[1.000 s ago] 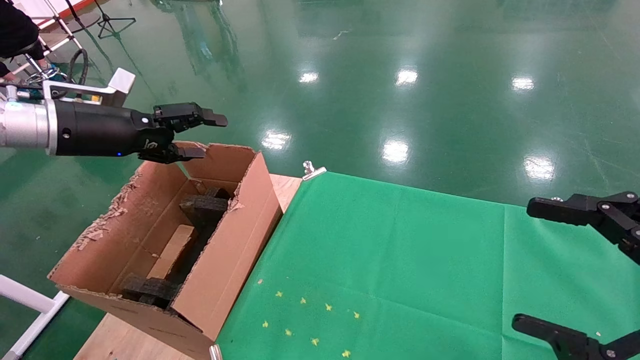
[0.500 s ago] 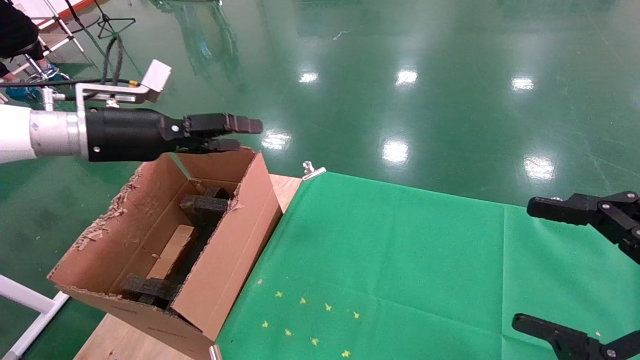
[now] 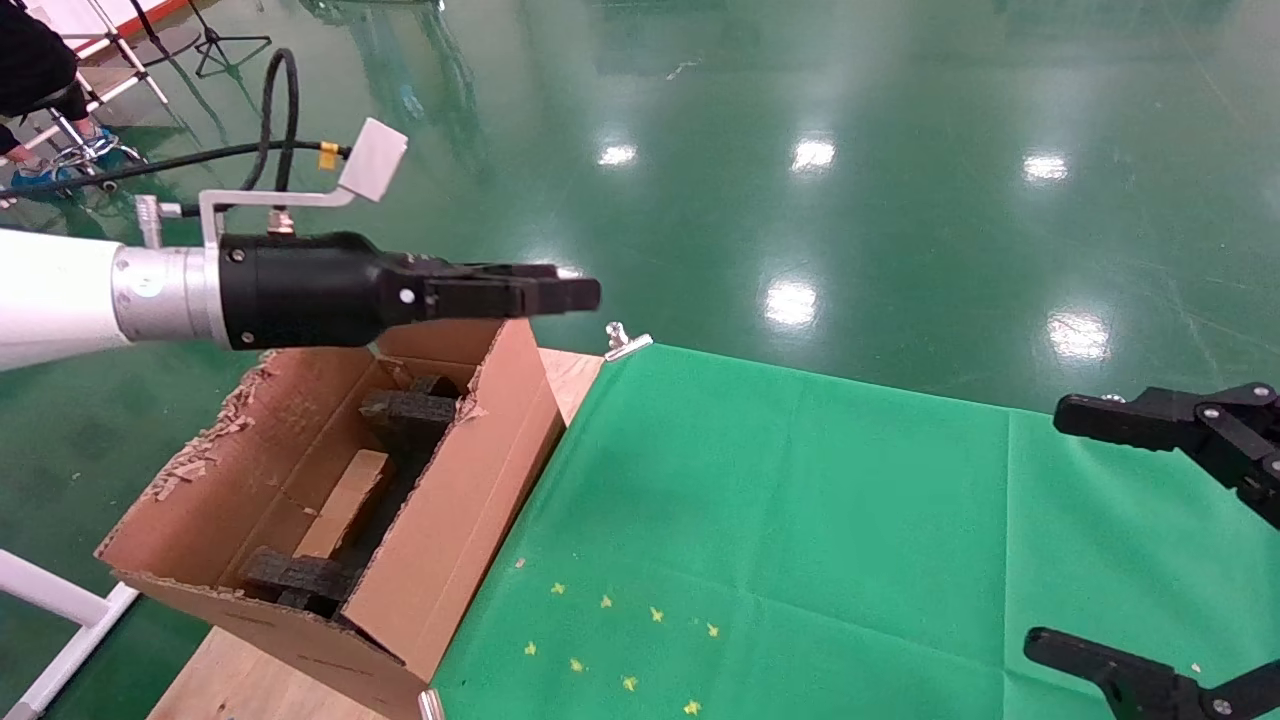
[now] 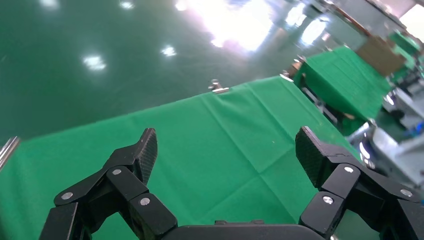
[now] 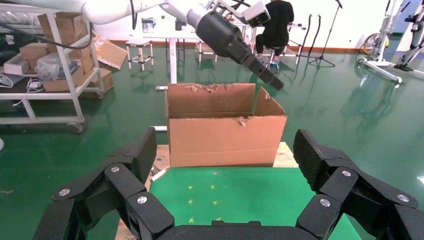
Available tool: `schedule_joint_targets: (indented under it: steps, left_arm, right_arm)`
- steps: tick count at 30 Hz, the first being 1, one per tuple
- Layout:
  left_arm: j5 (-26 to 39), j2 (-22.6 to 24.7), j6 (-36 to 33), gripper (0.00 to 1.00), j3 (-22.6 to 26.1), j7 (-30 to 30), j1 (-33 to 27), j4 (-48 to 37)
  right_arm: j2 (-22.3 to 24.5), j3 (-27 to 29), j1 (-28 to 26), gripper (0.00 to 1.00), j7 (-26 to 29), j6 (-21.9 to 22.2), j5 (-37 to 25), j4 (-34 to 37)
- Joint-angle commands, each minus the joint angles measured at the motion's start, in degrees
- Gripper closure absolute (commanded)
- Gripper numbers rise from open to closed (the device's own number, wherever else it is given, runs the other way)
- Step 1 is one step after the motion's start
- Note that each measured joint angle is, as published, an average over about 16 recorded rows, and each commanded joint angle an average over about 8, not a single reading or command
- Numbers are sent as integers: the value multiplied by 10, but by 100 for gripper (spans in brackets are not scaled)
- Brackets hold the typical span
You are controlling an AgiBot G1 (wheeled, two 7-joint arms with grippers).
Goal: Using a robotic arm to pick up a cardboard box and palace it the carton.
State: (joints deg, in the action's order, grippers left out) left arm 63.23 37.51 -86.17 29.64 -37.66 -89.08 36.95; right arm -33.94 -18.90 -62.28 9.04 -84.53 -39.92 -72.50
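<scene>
Lying in carton, box below gripper

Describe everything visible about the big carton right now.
The carton is large, brown corrugated cardboard, open-topped, with tall upright flaps and ragged, torn edges. It sits on the wooden tabletop beside the green cloth. Inside lie dark foam blocks and the cardboard box between them. The left gripper hovers above its far end, not touching.
</scene>
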Motion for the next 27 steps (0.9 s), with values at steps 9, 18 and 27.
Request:
schedule_joint_targets:
  steps: [9,18,27]
  left_arm:
    - [-70,-8,2,0,-45,89,91,121]
    - [-134,-16,3,0,-85,169,172,229]
    - [-196,-23,4,0,-125,247,253,336]
  right_arm:
    - [0,0,0,0,0,0,0,0]
    - [0,0,0,0,0,0,0,0]
    - [0,0,0,0,0,0,0,0]
